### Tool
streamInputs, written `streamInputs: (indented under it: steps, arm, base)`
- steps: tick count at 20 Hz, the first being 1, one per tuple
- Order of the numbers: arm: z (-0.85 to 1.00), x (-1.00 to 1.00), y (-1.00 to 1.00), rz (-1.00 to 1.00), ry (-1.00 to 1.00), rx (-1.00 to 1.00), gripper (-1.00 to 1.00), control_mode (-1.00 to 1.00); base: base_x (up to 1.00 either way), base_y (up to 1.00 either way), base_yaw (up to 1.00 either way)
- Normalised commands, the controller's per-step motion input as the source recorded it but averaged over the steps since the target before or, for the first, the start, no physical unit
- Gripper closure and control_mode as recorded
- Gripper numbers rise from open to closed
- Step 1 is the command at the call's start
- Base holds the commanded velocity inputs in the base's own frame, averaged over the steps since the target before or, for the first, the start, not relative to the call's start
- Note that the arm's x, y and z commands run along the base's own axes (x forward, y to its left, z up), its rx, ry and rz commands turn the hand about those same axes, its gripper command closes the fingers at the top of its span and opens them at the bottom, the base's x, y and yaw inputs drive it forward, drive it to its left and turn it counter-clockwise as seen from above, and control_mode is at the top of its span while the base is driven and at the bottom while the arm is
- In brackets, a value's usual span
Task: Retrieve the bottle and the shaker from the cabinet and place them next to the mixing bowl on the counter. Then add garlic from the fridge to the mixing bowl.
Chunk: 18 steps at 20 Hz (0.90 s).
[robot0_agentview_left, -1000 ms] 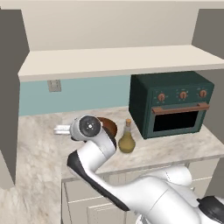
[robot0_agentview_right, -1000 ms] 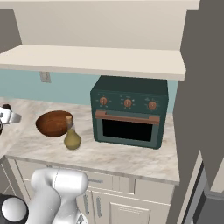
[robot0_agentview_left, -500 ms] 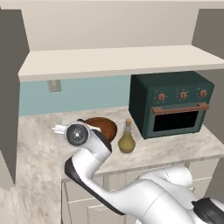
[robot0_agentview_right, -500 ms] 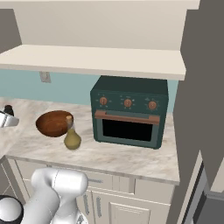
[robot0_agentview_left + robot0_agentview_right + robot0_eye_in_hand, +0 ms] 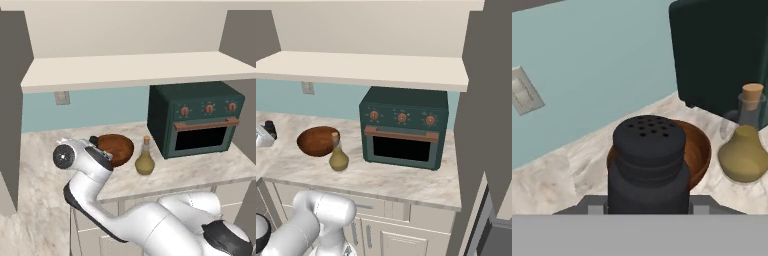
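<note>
Nearest in the hand view, the dark shaker [image 5: 648,162] with its perforated cap is seen upright between the fingertips of the hand [image 5: 648,207], which is clenched on it; in the left base view the same shaker [image 5: 94,140] shows as a small dark shape at the end of the white arm, close to the left rim of the mixing bowl. Whether its base is touching the marbled worktop [image 5: 190,172] or is held just above it cannot be told. Just behind the shaker the brown mixing bowl [image 5: 698,150] is seen, empty as far as can be judged, and in the right base view the bowl [image 5: 318,140] sits on the worktop left of the oven. Beside the bowl, on its oven side, the corked bottle [image 5: 744,150] with yellowish contents stands upright on the worktop, so step 1 of the task appears done; it is also seen in the left base view [image 5: 144,159] and in the right base view [image 5: 338,155]. Farther back the dark green toaster oven [image 5: 404,127] and the blue wall with its outlet plate [image 5: 523,92] are seen. The step in hand is judged to be the placing of the shaker next to the bowl. The next move calls for the shaker to be set down upright, clear of the bowl's rim, and released; the garlic remains to be fetched from the fridge
</note>
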Motion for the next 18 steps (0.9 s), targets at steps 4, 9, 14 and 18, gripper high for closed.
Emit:
streamInputs:
  steps: [4,9,14,18]
  arm:
    - [0.00,0.01,0.27,-0.27,0.00,-0.02,1.00,-1.00]
    - [0.00,0.01,0.12,-0.31,0.00,0.00,1.00,-1.00]
    - [0.00,0.00,0.00,-0.16,0.00,0.00,1.00,-1.00]
    - [-0.07,0.13,-0.05,-0.02,0.02,0.00,1.00,-1.00]
  base:
    - [0.00,0.00,0.00]
    - [0.00,0.00,0.00]
    - [0.00,0.00,0.00]
    - [0.00,0.00,0.00]
